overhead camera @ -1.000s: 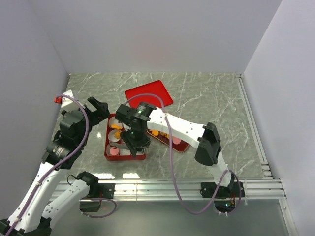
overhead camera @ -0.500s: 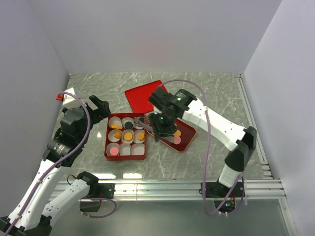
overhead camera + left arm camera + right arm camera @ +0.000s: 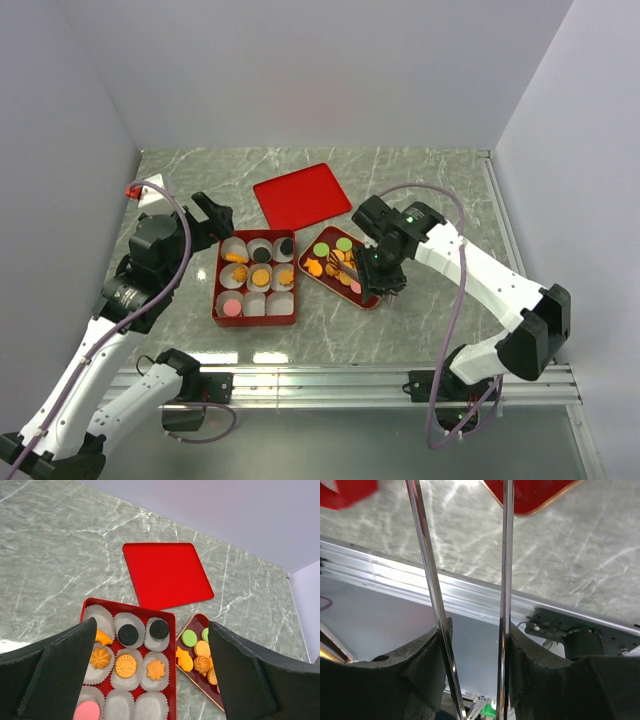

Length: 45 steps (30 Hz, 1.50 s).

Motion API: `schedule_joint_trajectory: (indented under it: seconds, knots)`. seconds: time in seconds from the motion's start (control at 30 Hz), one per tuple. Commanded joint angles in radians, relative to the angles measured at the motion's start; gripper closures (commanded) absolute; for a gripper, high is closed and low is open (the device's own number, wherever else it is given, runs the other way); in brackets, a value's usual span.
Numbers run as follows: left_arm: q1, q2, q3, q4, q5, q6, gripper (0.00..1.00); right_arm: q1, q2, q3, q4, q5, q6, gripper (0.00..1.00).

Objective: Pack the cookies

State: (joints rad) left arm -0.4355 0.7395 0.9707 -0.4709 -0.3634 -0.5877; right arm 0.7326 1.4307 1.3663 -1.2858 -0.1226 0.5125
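A red box [image 3: 216, 297] holds white paper cups. Some cups carry cookies [image 3: 125, 665]: two black, several orange, one pink [image 3: 86, 711]. A dark red tray [image 3: 368, 299] to its right holds more loose cookies [image 3: 343, 245], green and orange; it also shows in the left wrist view [image 3: 196, 622]. My left gripper [image 3: 210, 218] is open and empty, high above the box's left side [image 3: 150, 625]. My right gripper [image 3: 378, 278] hovers over the tray's right end. It is shut on metal tongs [image 3: 505, 555], whose blades stand apart; their tips are over the cookies in the tray.
The flat red lid [image 3: 301, 194] lies on the marble table behind the box and tray. Grey walls close the back and both sides. An aluminium rail [image 3: 330, 382] runs along the near edge, by the arm bases.
My right arm has swung right with the tongs, from over the box to the tray's right end, uncovering the box. My left arm has barely shifted.
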Motion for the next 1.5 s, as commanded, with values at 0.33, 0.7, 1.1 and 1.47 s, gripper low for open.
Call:
schedule_joint_trajectory:
  seconds: [0.33,0.7,1.1,1.47]
  knots:
    - [-0.002,-0.009,-0.023,0.067,0.073,-0.009,0.01,-0.004,-0.105,-0.141,0.0,0.06,0.05,0.48]
    - [0.0,-0.02,-0.024,0.055,0.087,-0.006,0.01,-0.004,-0.035,-0.13,0.034,0.06,0.018,0.48]
    - [0.0,-0.015,-0.02,0.06,0.095,0.002,0.01,-0.002,0.082,-0.039,0.029,0.07,-0.029,0.47]
    - [0.0,-0.012,-0.032,0.067,0.083,0.006,0.01,-0.002,0.105,-0.041,0.02,0.072,-0.042,0.55]
